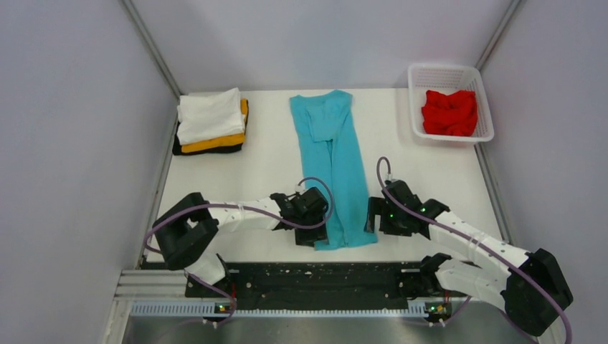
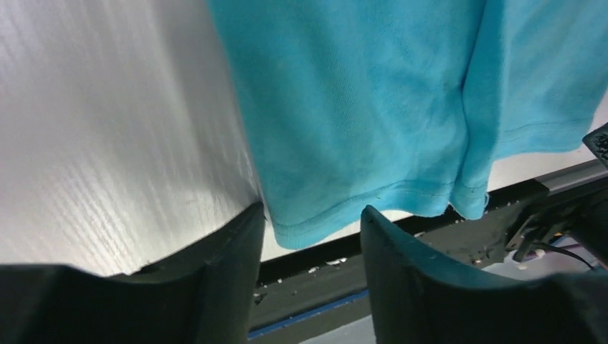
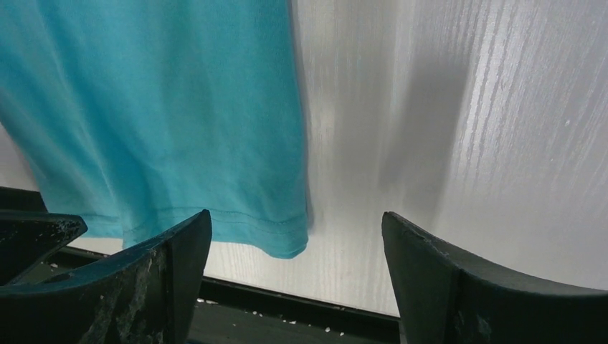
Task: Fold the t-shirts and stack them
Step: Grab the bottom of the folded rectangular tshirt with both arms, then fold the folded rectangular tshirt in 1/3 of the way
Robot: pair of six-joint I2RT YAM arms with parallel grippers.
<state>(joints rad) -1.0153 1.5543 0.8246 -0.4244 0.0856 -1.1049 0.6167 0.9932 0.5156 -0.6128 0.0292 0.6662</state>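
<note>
Turquoise t-shirt (image 1: 333,158) lies in a long folded strip, its hem corners just ahead of the left gripper (image 2: 312,215) and right gripper (image 3: 296,223), both claws spread apart and empty. Closing now, the right could miss its corner, which sits off toward one finger, skewing the fold. Both arms reach low and inward, flanking the hem.

There are five t-shirts (image 1: 333,165), one mesh basket (image 1: 448,74) and two arms (image 1: 236,213).
</note>
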